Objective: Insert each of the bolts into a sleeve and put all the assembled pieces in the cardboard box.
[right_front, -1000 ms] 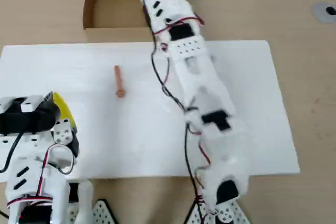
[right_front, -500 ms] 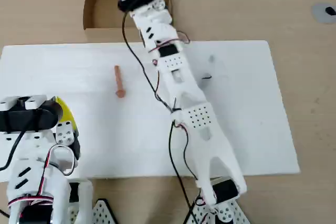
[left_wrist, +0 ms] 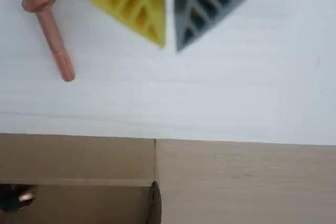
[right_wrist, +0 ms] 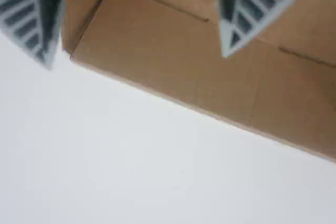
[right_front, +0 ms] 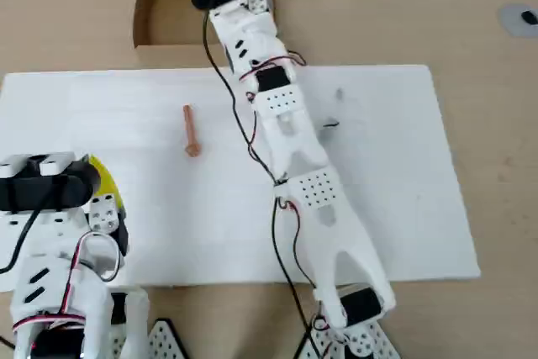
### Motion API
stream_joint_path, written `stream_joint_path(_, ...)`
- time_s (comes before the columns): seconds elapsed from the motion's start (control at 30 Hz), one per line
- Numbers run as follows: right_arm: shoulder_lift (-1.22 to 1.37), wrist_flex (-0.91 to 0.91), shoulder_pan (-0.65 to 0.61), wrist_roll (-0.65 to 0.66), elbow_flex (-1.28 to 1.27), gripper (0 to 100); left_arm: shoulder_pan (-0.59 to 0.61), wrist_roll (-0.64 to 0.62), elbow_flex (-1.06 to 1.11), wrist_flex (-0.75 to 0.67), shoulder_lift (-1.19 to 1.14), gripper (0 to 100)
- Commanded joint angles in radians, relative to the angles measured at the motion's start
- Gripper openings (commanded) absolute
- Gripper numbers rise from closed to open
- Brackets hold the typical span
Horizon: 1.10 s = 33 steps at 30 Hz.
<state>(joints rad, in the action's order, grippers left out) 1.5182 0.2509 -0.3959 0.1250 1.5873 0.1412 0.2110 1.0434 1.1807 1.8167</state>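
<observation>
— What does the high view give?

— A bolt [right_front: 191, 131] lies flat on the white sheet [right_front: 395, 208], head toward the arms' bases. It is well apart from the box [right_front: 151, 14], which stands on the table [right_front: 487, 124] just past the sheet's far edge. The right arm [right_front: 290, 136] stretches across the sheet, its far end over the box's right part. The left arm [right_front: 59, 208] sits folded at the near left corner, with a yellow finger [right_front: 105, 176] poking out over the sheet.

— And the left wrist?

— The left gripper [left_wrist: 169, 44] hangs over the sheet. Its yellow and grey fingers are drawn almost together, a thin slit between the tips, and nothing is in them. The bolt lies near it, not touching, with its shank pointing toward the box. Inside the box there is a dark bit [left_wrist: 13, 199] with a pale tip, too small to tell what it is.

— Right wrist?

— The right gripper [right_wrist: 136, 59] has its fingers spread wide and holds nothing. Between them I see the box's bare cardboard floor, one corner and a wall.
</observation>
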Motion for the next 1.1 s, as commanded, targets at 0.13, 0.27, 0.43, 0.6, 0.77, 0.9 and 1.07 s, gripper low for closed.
stream_joint_path(0.13,-0.035,0.021,0.012,-0.015,0.082,25.0,0.012,-0.006,-0.046,0.0,0.001,1)
stream_joint_path(0.27,-0.105,0.061,0.019,-0.018,0.081,25.0,0.009,-0.017,-0.048,-0.005,-0.005,1)
stream_joint_path(0.43,-0.283,0.353,0.031,-0.169,0.082,25.0,0.003,-0.169,-0.046,0.018,-0.021,4)
stream_joint_path(0.6,-0.475,0.755,0.038,-0.25,0.082,25.0,0.003,-0.345,-0.103,0.068,-0.159,16)
stream_joint_path(0.77,-0.618,1.089,0.042,-0.21,0.082,25.0,-0.044,-0.39,-0.215,0.066,-0.406,16)
stream_joint_path(0.9,-0.739,1.387,0.042,-0.149,0.082,25.0,-0.124,-0.431,-0.342,0.055,-0.648,16)
stream_joint_path(1.07,-0.851,1.537,0.119,-0.149,0.081,25.0,-0.193,-0.44,-0.517,0.011,-0.955,16)
